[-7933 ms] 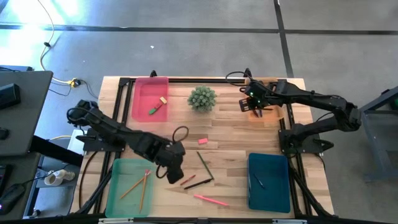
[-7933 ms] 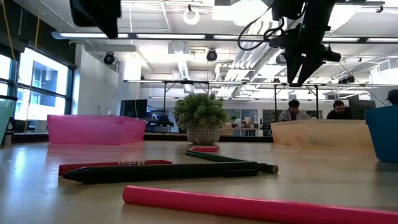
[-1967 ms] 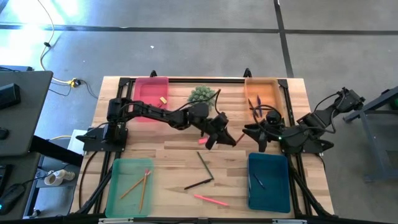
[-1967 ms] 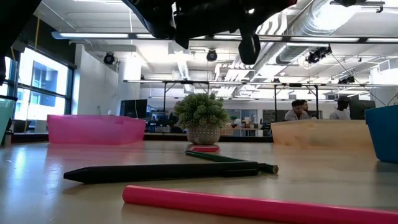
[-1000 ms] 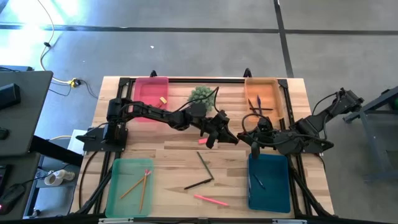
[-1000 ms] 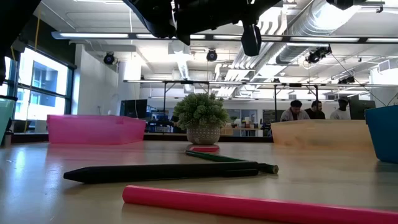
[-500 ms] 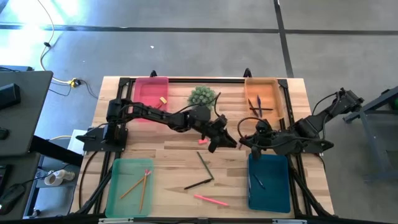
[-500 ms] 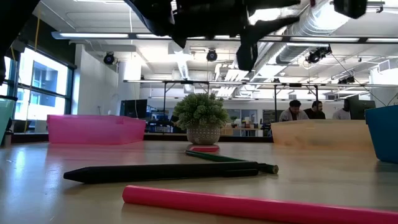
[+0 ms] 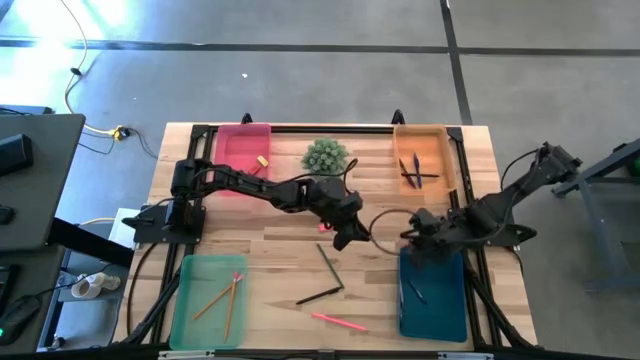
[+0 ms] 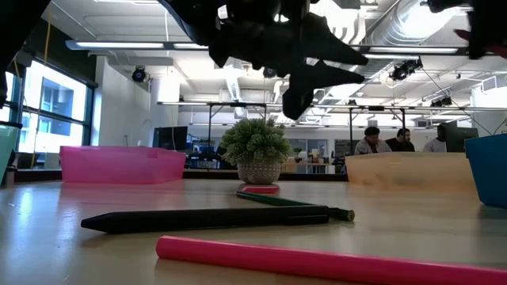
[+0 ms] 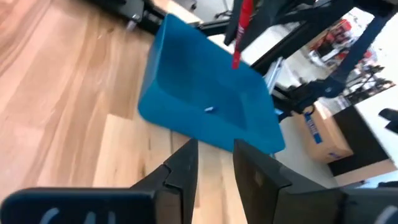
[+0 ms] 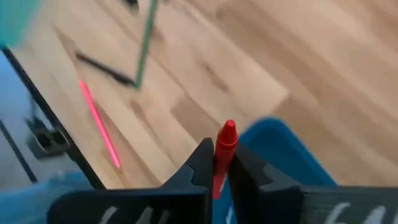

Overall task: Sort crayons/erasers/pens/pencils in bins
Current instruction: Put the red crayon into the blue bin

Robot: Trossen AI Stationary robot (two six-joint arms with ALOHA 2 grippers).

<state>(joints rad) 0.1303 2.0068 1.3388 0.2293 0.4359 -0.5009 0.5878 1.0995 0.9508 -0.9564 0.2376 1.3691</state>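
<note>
My right gripper [image 9: 416, 238] [image 12: 221, 155] is shut on a red crayon [image 12: 225, 146] over the far left corner of the teal-blue bin [image 9: 432, 300]. Left of it, over the middle of the table, my left gripper [image 9: 344, 238] [image 11: 214, 149] is open with nothing between its fingers. In its wrist view the crayon [image 11: 242, 28] shows above the bin [image 11: 186, 93]. A pink eraser [image 9: 325, 227], a dark green pencil [image 9: 328, 262], a black pen [image 9: 318, 296] and a pink pencil [image 9: 338, 321] lie flat on the wood. My right gripper pinches the red crayon's body [image 12: 219, 177] between its two fingers. The crayon lies along the fingers, and its pointed tip [image 12: 228, 129] juts out past their ends. It is lifted clear, above the bin's corner and the wood beside it.
A pink bin [image 9: 242, 160] with erasers stands at the far left, an orange bin [image 9: 420, 165] with pens at the far right, and a green bin [image 9: 208, 300] with pencils at the near left. A small potted plant [image 9: 325, 155] stands at the far middle.
The two grippers, which met over the middle of the table, have parted. My right gripper has gone toward the near right and the teal-blue bin, taking the red crayon along. My left gripper has drawn back a little toward the near edge and dipped lower.
</note>
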